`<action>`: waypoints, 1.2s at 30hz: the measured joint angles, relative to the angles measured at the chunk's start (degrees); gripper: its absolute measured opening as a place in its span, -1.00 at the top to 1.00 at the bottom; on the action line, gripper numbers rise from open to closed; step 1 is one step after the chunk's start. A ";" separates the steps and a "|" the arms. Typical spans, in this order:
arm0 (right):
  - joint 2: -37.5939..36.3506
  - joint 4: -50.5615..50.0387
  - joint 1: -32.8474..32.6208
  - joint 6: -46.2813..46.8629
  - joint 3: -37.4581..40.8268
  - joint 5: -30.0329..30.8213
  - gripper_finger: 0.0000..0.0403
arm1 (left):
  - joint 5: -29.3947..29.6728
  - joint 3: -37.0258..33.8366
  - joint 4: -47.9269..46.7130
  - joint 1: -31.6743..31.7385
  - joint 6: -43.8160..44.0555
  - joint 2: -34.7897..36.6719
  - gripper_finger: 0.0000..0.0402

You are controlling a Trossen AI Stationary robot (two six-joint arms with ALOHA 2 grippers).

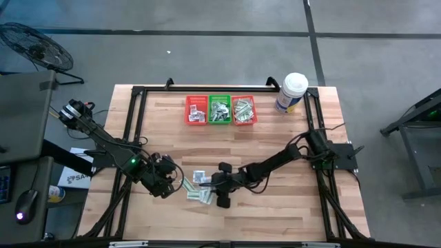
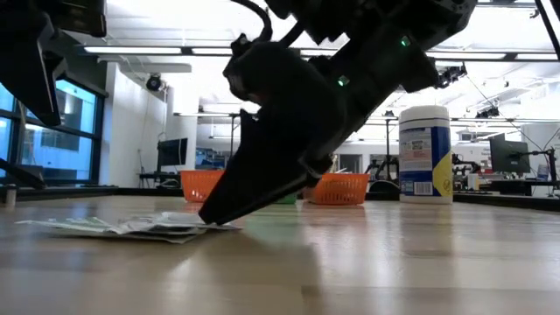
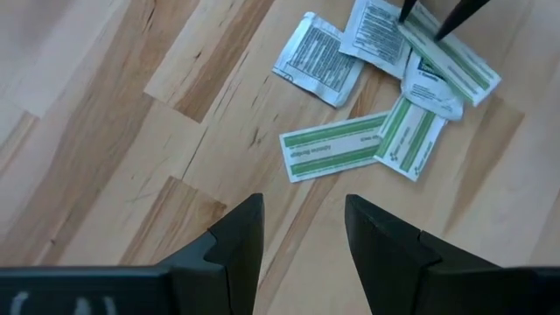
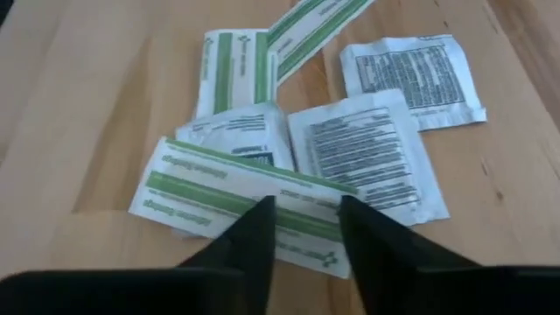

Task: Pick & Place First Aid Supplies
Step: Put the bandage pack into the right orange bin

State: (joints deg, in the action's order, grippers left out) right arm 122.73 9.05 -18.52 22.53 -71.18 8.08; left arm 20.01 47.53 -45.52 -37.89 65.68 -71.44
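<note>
While the left tool hovers spread, the right tool is over a green-striped packet, fingers parted

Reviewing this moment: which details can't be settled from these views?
- Whether the right claw touches the green-striped packet: right wrist view, its tips cover the contact.
- Basket contents: high view, too small to count.
- Loose packets: low view, seen edge-on, partly behind the arm.
- Packet print: left wrist view, too small to read.

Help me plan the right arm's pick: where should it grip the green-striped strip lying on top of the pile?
Probably the strip by its near long edge, from above: it lies flat across other packets, and the right gripper's open fingertips are already over that edge.
</note>
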 joint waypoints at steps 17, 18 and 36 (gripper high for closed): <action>-1.17 -8.47 -1.63 -9.99 -5.09 -1.12 -0.20 | -1.00 0.00 -0.10 0.00 -1.10 0.00 0.21; -1.17 -8.54 -1.53 -9.34 -5.09 -1.21 -0.20 | -1.32 0.00 -0.09 0.00 -1.17 0.00 0.21; 3.20 -10.79 -0.18 -10.01 -5.63 -3.27 -0.08 | -3.06 0.00 -0.96 0.00 -1.39 0.00 0.21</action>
State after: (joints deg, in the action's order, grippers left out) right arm 125.93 -1.74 -18.70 12.52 -76.81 4.80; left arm 16.95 47.53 -46.48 -37.89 64.29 -71.44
